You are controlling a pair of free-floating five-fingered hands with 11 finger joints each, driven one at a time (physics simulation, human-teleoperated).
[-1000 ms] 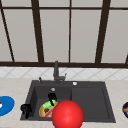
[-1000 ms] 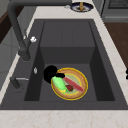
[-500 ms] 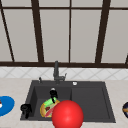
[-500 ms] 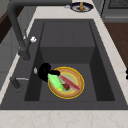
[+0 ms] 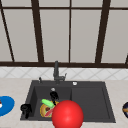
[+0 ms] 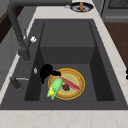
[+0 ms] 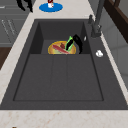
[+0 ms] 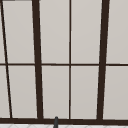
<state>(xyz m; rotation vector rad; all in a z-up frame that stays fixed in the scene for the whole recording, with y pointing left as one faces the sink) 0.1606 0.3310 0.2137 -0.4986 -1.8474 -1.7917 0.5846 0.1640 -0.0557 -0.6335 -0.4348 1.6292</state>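
Right robot hand (image 6: 46, 72) low in sink basin (image 6: 67, 35), fingers curled, just beside green item (image 6: 55, 87) on yellow plate (image 6: 77, 77).

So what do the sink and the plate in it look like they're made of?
Sink: probably dark granite composite or matte coated metal, a flat charcoal surface with no shine. Plate: probably glazed ceramic or plastic, with a smooth yellow rim; the look leaves it open.

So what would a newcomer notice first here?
Probably the big red ball at the sink's front edge in the front view. Next, the yellow plate in the left basin, where the right hand is beside a green item. The left hand hovers at the sink's left front corner.
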